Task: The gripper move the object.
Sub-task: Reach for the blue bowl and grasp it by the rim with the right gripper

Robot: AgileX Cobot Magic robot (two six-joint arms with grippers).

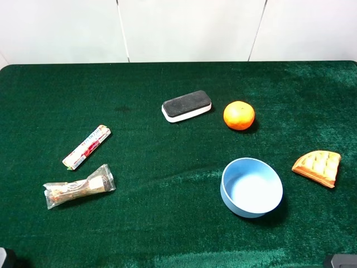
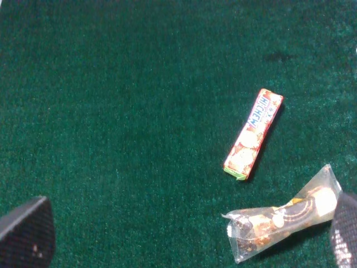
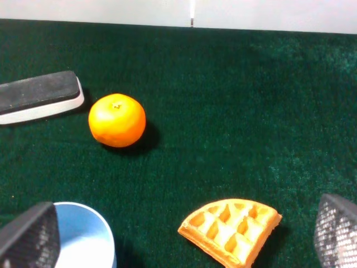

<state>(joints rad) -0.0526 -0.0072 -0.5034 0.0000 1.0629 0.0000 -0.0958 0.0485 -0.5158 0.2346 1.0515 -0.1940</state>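
Plainly, the left end effector [image 2: 184, 235] and right end effector [image 3: 183, 234] hover spread wide, gripping nothing.

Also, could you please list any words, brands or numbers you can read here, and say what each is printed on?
"HI-CHEW": printed lengthwise on the red candy stick, readable in the left wrist view only; its smaller print is too blurred to read.
Nothing legible on the clear snack packet.
No text shows on the eraser, the blue bowl, the orange or the waffle.
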